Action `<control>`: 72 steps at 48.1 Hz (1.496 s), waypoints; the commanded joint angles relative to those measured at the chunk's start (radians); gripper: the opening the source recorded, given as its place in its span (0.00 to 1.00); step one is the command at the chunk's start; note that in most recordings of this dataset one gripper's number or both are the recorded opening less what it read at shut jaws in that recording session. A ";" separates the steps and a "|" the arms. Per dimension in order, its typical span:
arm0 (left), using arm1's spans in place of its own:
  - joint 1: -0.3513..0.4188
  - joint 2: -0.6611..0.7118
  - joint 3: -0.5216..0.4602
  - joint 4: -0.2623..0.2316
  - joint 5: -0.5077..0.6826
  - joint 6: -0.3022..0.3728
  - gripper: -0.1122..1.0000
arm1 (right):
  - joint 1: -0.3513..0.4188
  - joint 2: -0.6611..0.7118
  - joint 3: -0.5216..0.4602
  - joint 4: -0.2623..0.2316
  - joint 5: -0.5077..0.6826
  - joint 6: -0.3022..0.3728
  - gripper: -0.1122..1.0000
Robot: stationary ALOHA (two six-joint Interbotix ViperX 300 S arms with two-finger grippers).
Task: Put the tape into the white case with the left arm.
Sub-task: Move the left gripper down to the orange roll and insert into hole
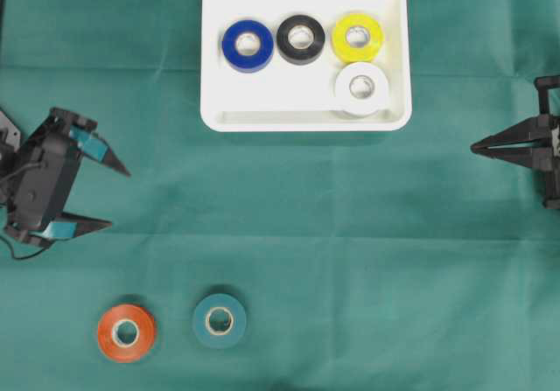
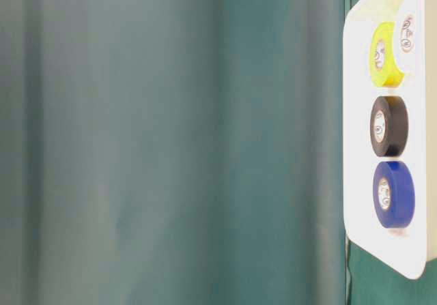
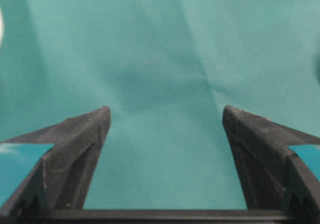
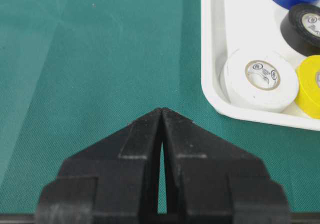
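The shallow white rectangular plastic case point(image 1: 305, 111) lay by the far edge of the green-clothed worktop point(image 1: 332, 260), holding blue point(image 1: 248, 45), black point(image 1: 301, 38), yellow point(image 1: 357, 38) and white point(image 1: 360, 88) tape rolls. An orange roll point(image 1: 126, 332) and a teal roll point(image 1: 219, 320) lay near the worktop's near edge, apart. The left gripper point(image 1: 120, 198) hung spread wide, empty, by the left edge; the right gripper point(image 1: 473, 147) was closed, empty.

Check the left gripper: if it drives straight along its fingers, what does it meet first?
The worktop: the left gripper, open, points down and right at bare green cloth. The white case lies above that line, the teal tape below it. Height unclear.
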 commanded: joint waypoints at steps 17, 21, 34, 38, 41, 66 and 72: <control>-0.084 -0.100 0.026 0.000 0.051 -0.006 0.83 | 0.000 0.006 -0.011 0.000 -0.012 0.002 0.02; -0.084 -0.109 0.034 0.000 0.046 -0.005 0.83 | 0.000 0.006 -0.011 0.000 -0.012 0.002 0.02; -0.107 -0.063 0.028 -0.002 0.014 -0.011 0.83 | -0.002 0.006 -0.011 0.000 -0.011 0.002 0.02; -0.129 -0.043 0.021 -0.002 0.000 -0.012 0.83 | -0.002 0.006 -0.011 0.000 -0.012 0.002 0.02; -0.152 -0.021 0.017 -0.002 -0.014 -0.015 0.83 | -0.002 0.006 -0.011 0.000 -0.012 0.002 0.02; -0.291 0.247 -0.100 -0.003 -0.095 -0.028 0.83 | 0.000 0.006 -0.011 0.000 -0.012 0.002 0.02; -0.316 0.318 -0.141 -0.002 -0.097 -0.028 0.83 | 0.000 0.006 -0.011 0.000 -0.012 0.002 0.02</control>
